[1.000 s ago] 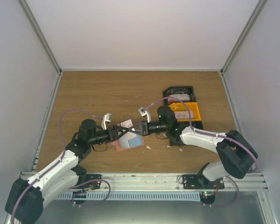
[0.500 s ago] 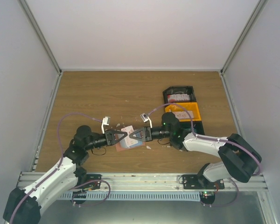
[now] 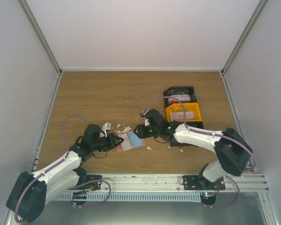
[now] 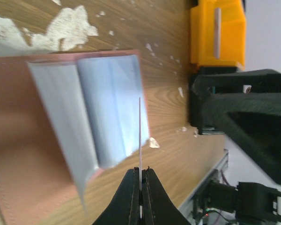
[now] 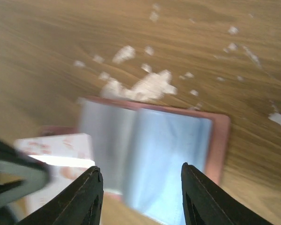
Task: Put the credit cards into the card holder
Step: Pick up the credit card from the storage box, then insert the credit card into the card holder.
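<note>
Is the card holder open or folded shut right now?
Open. The card holder lies spread on the table, its pale blue pockets facing up in both wrist views.

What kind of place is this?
Probably a robot test booth: plain white walls close in a brown wooden table, and two black-and-white robot arms are bolted to a silver metal rail at its near edge.

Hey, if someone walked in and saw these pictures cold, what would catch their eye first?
The left gripper and right gripper meet nose to nose over the open card holder mid-table, its pale blue inside facing up. The left one pinches a card, seen edge-on as a thin line, while the right one hangs open. Beyond the right arm sits a bright orange bin.
</note>
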### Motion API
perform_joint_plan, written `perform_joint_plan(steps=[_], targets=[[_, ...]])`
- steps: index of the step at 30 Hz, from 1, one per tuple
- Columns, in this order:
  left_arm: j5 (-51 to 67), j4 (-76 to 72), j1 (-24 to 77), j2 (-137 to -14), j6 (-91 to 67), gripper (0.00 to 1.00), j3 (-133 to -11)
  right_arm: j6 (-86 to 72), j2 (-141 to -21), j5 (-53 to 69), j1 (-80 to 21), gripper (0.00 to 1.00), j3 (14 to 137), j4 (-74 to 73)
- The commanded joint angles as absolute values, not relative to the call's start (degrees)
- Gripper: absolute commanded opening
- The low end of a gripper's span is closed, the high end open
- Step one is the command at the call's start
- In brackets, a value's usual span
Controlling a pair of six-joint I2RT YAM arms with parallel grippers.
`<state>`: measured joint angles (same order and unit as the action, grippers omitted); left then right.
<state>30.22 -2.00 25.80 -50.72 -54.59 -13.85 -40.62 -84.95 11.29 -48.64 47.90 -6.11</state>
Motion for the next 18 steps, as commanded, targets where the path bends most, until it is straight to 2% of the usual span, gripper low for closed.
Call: perform_joint_plan(steps=[1,9,14,18], targets=[[27.6,-4.1,24.5,-53.7,-50.5,0.0,-15.0,-35.2,-93.9,-8.5,-54.4,0.47,54.2,-21.9],[34.9,-13.8,21.7,-62.4,-46.8,0.0,-13.7,-37.8,-103.8,-15.0,-57.8,0.45,59.5,-27.7],[37.7,-18.5,20.8,-69.1,-45.3,0.0,-13.8,-39.0,-105.5,-12.6,-57.9,0.39,59.3,-27.5],[38.8,-21.9,20.4,-72.6,-44.9,0.0,-14.0,-40.3,-103.8,-11.0,-57.8,0.37,58.0,-26.0]])
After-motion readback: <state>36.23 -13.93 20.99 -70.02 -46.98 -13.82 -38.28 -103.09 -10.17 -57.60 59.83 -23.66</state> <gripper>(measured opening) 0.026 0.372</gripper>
